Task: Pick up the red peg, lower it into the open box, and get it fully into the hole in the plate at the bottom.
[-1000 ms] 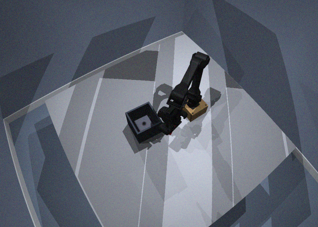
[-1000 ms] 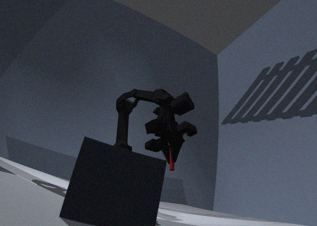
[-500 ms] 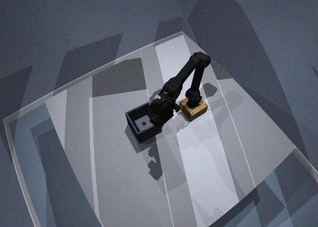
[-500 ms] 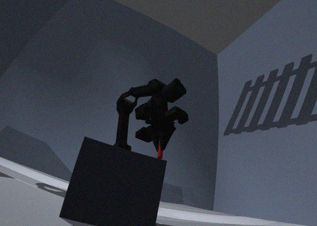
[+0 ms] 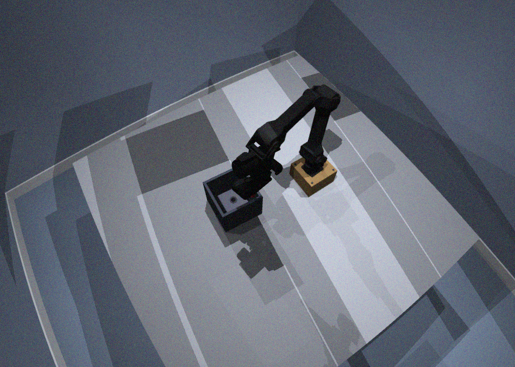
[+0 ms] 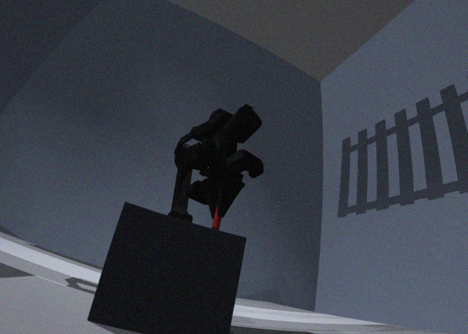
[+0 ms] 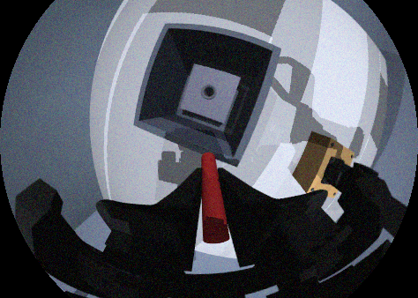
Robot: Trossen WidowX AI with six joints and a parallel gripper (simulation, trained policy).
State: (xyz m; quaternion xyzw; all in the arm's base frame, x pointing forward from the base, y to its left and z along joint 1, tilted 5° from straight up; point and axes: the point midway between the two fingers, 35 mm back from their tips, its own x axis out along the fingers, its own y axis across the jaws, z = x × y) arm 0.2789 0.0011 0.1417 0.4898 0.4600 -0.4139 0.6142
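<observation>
My gripper (image 6: 216, 214) (image 7: 209, 172) is shut on the red peg (image 5: 252, 196) (image 6: 216, 223) (image 7: 213, 200), which points down from the fingers. The dark open box (image 5: 245, 215) (image 6: 166, 273) (image 7: 275, 68) stands on the table. The gripper is over the box's right side in the top view. In the wrist view the peg's tip shows at the near rim, off to the side of the hole (image 5: 233, 199) (image 7: 208, 91). The grey plate (image 5: 225, 196) (image 7: 222, 78) with that hole lies at the box's bottom. In the exterior view the box wall hides the peg's lower end.
The arm's base stands on a wooden block (image 5: 308, 185) (image 7: 309, 162) to the right of the box in the top view. The box's four walls rise around the plate. Dark shadows fall across the table (image 5: 187, 246).
</observation>
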